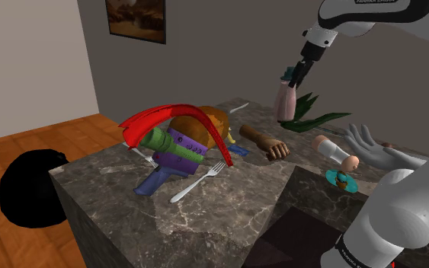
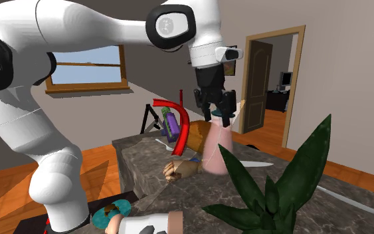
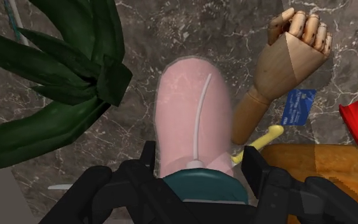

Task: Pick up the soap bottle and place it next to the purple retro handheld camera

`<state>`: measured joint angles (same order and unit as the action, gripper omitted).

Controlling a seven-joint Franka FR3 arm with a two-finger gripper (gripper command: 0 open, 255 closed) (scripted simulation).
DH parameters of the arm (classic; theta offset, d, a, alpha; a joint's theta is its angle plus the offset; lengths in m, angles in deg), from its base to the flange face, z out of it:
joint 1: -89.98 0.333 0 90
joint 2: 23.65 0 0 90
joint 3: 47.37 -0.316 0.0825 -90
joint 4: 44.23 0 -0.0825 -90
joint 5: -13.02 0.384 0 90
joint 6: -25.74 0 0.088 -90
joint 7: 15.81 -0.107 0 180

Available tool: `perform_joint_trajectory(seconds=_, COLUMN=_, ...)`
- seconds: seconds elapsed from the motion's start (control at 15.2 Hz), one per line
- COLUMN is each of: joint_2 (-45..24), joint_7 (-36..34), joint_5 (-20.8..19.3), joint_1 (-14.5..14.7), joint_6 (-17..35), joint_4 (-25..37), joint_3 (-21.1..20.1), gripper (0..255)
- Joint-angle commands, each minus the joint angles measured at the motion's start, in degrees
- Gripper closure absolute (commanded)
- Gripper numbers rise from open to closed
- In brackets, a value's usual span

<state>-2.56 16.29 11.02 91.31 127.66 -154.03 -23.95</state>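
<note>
Gripper (image 3: 201,170) over soap bottle (image 3: 188,114): fingers (image 3: 147,167) clamped on teal cap, pink body upright on table (image 3: 171,32). Wrist view puts bottle between green plant (image 3: 56,83) and wooden hand (image 3: 285,63), blue card (image 3: 297,108) just past hand. Shoulder view adds purple camera (image 1: 180,151) under red arch (image 1: 176,120), well apart from bottle (image 1: 286,101), fork (image 1: 198,183) beside camera.

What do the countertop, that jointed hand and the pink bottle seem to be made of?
Countertop: polished dark stone, marble-like, with pale veins. Jointed hand: matt light wood, judging by colour and segmented fingers. Pink bottle: probably translucent plastic, since a tube shows through.
</note>
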Motion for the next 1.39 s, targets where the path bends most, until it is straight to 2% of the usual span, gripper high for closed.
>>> perform_joint_trajectory(seconds=0.0, joint_2=-0.32, joint_7=-0.21, joint_5=0.14, joint_1=0.14, joint_6=-1.66, joint_4=1.98, joint_3=-0.17, gripper=255)
perform_joint_trajectory(seconds=1.32, joint_2=-8.14, joint_7=0.75, joint_5=3.06, joint_1=1.07, joint_6=-18.07, joint_4=25.66, joint_3=1.27, gripper=255)
